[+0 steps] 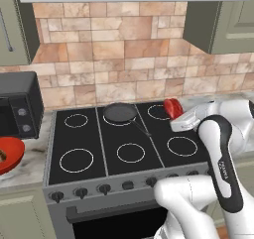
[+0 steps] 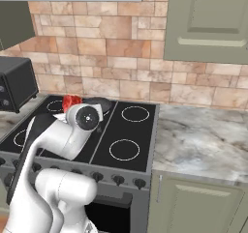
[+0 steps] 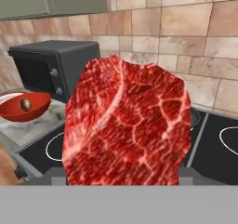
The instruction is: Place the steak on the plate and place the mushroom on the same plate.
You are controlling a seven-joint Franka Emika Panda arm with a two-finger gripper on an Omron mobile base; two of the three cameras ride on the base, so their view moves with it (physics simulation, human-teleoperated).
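While held aloft, marbled red steak (image 3: 126, 125) looks slab-flat.

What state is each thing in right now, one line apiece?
steak: held in the gripper, lifted above the stove.
gripper: shut on the steak.
mushroom: lying in the red dish at the left.
red dish: on the counter left of the stove, mushroom inside.
pan: empty, on a rear burner.
toaster oven: door closed.
stove: burners look off.
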